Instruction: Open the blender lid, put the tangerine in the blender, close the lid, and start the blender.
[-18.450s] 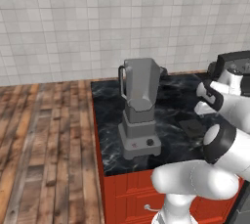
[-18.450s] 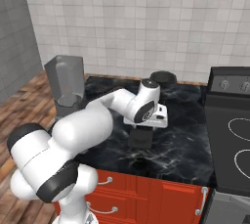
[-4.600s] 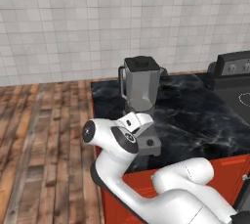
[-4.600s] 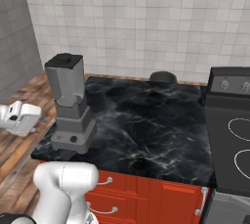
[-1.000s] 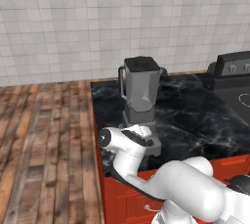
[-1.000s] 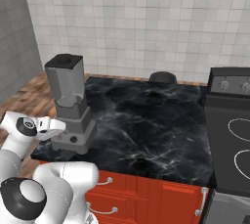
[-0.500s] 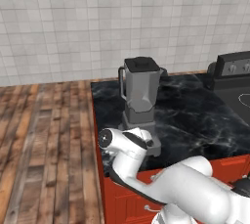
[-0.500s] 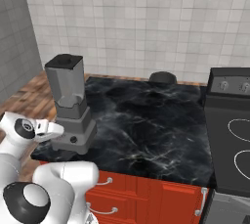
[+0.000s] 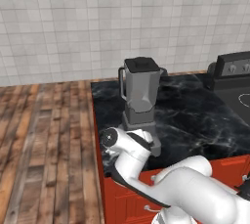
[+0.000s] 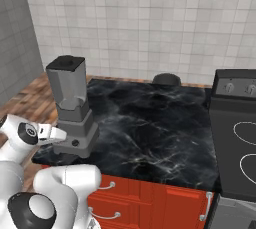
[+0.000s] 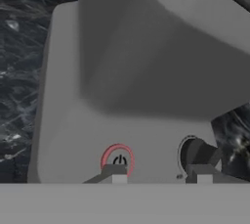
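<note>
I've got the hand (image 11: pixel 158 173) at the blender (image 9: pixel 140 101) base on the counter (image 9: pixel 205 115), fingers apart, holding nothing. One tip sits on the red power button (image 11: pixel 117 160), the other on the black knob (image 11: pixel 197 153). Lid (image 9: pixel 141 63) on. Risk: tip slides off the button, or bumps the knob.

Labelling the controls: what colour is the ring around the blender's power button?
Red, around the power button on the grey blender base; the hand view shows it best.

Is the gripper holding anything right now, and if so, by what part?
Nothing is held. The gripper is at the front of the blender base, one fingertip at the red power button, the other at the black knob.
</note>
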Available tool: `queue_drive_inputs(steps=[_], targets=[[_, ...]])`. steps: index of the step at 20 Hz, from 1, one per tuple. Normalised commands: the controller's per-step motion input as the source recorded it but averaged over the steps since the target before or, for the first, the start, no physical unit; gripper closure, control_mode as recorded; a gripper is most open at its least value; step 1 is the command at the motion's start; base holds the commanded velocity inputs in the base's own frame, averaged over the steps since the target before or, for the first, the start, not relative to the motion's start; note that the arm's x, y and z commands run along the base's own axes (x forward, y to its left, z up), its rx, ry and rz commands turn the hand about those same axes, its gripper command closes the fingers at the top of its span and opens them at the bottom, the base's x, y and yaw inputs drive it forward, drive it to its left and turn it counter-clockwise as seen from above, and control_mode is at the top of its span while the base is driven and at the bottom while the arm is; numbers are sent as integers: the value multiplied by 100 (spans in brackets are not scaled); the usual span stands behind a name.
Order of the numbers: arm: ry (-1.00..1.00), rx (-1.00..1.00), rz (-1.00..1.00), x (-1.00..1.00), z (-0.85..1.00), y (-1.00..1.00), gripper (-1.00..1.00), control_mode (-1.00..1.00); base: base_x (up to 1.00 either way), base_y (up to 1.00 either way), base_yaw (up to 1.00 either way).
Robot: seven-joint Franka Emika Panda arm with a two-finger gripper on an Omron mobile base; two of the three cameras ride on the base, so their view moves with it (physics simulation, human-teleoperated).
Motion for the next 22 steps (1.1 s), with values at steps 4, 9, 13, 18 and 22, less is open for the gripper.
queue_drive_inputs(steps=[4,9,13,18,22], targets=[[0,2,0,51,-41,0,-100,-100,0,0,0],[-2,2,2,45,-61,-6,-100,-100,0,0,0],[-2,5,7,21,-89,-25,-100,-100,0,0,0],[-12,10,12,1,-96,-46,-100,-100,0,0,0],[-24,13,18,2,-75,-55,-100,-100,0,0,0]])
